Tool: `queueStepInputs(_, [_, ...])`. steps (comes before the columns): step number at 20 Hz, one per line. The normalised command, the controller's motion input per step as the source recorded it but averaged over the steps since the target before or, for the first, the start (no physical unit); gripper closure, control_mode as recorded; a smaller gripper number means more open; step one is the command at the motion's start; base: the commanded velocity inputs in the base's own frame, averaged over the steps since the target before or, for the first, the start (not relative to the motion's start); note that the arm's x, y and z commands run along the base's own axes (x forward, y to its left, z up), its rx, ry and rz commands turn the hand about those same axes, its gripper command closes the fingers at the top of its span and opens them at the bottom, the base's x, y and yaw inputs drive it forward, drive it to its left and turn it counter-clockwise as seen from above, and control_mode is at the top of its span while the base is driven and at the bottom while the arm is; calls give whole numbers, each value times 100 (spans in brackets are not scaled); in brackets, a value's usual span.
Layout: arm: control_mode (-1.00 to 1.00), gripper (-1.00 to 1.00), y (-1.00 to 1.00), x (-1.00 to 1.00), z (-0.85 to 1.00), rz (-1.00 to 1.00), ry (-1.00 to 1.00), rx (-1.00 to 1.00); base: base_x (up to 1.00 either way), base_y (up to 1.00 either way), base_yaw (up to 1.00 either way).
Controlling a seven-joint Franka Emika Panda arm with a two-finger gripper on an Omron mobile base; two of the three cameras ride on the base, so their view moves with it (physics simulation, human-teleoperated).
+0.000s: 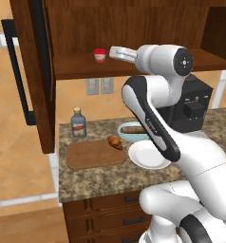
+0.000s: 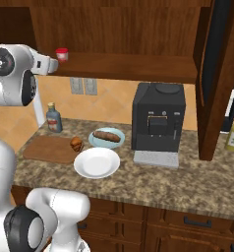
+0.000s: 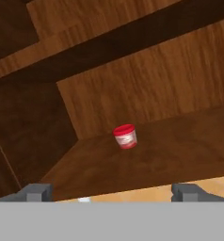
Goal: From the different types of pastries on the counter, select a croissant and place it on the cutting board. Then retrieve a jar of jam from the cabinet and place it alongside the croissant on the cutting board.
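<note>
Jam jar (image 3: pixel 125 136) stands on the cabinet shelf (image 3: pixel 180 146), ahead of the gripper's (image 3: pixel 111 192) wide-apart jaws, untouched.

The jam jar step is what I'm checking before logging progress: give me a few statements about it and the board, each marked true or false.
1. The jar of jam stands on the cabinet shelf. True.
2. The gripper is shut on the jar. False: it is open, short of the jar.
3. The croissant lies at the cutting board edge. True.
4. The long pastry lies on the white plate. False: it lies on the pale blue plate.
</note>
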Motion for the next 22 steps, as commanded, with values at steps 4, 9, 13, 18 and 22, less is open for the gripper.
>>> queueStepInputs(4, [-100,-100,7,13,-2,8,1,-1,0,0,0])
queueStepInputs(9, [-100,-100,6,21,23,0,9,-6,0,0,0])
queueStepInputs(13, [-100,-100,0,9,59,-6,20,-21,0,0,0])
queueStepInputs(18, [-100,-100,0,1,41,-15,12,-22,0,0,0])
queueStepInputs(22, [-100,-100,0,0,0,0,0,0,0,0,0])
